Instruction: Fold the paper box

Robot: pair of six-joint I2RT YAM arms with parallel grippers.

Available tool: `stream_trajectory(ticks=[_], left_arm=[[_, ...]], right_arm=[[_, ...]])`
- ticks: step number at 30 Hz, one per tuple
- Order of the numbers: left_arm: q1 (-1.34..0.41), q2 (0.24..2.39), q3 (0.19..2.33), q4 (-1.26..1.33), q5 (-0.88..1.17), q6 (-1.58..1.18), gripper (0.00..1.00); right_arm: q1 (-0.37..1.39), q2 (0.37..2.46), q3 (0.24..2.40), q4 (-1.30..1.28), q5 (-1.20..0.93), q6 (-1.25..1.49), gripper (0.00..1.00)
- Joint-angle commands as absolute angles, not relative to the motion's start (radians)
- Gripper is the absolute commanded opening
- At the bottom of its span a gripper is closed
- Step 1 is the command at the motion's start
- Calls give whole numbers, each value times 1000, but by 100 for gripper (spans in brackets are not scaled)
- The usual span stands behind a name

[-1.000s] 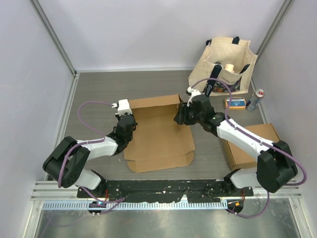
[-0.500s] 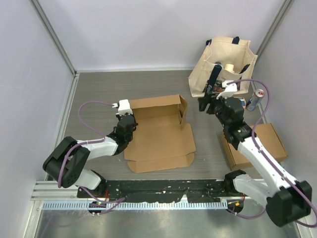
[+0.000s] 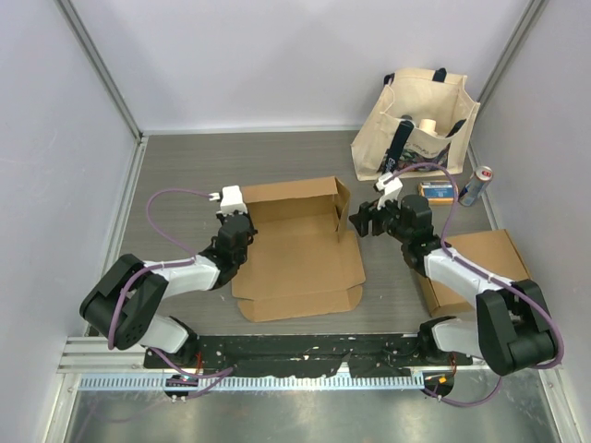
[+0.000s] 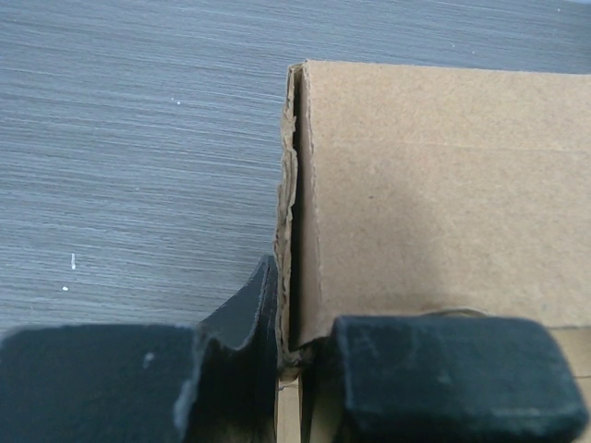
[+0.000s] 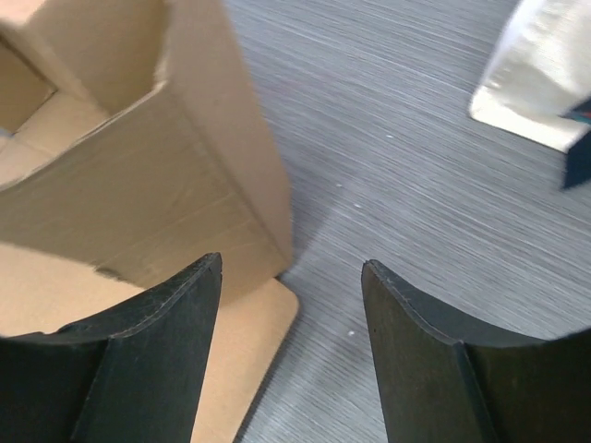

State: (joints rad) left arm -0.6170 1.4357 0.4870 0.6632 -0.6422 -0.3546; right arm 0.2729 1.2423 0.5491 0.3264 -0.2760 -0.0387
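While the left gripper (image 4: 295,360) clamps the box (image 3: 300,254) edge, the right gripper (image 5: 291,268) gapes — beside a flap (image 5: 235,157).

left jaws: clamped on paper box (image 4: 434,175) wall edge | table (image 4: 138,138): grey woodgrain

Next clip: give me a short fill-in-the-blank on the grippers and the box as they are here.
1. The left gripper is ___ on the left wall of the box.
2. The right gripper has its jaws ___, holding nothing, beside the box's right wall.
3. The bag stands in the far ___ corner of the table.

Missing words: shut; open; right
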Motion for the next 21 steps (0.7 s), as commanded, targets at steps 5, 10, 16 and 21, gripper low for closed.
stream_trajectory(ticks=[5,10,16,21], left_arm=[[-623,1445,463,733,-623,-328,0],[-623,1443,463,741,-611,-308,0],[-623,1433,460,738,-611,-308,0],[-624,1433,466,729,-601,-316,0]], right_arm=[[302,1347,522,698,-482,-107,67],[363,1474,531,889,-430,-118,66],[520,1577,549,1104,-24,-230,57],[535,1678,578,1236,77,-141,42]])
